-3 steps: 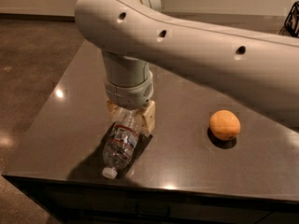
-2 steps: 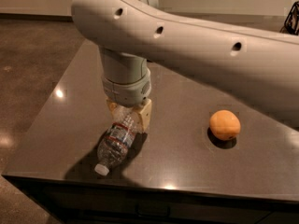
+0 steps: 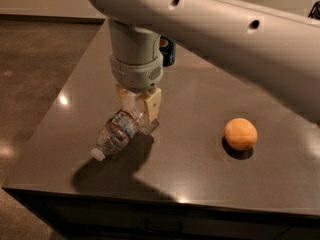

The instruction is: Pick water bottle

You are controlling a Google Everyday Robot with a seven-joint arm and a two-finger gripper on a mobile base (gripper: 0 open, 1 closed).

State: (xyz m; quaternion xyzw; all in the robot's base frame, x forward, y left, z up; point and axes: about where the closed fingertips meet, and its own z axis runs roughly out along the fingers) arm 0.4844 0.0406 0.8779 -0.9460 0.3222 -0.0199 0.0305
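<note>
My tool [image 3: 141,113], clamped on the water bottle [image 3: 117,133] at its base, has risen, and the bottle now hangs roughly sideways, seemingly off the table [image 3: 200,99], so the pick looks nearly done.

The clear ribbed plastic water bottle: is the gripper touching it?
Touching. The camera view shows the gripper clamped on the clear ribbed plastic water bottle, at its base end.

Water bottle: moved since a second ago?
Yes. Against the orange, which stayed put, the water bottle has shifted up and left in the view. The gripper, above the table left of the orange, grips its base.
</note>
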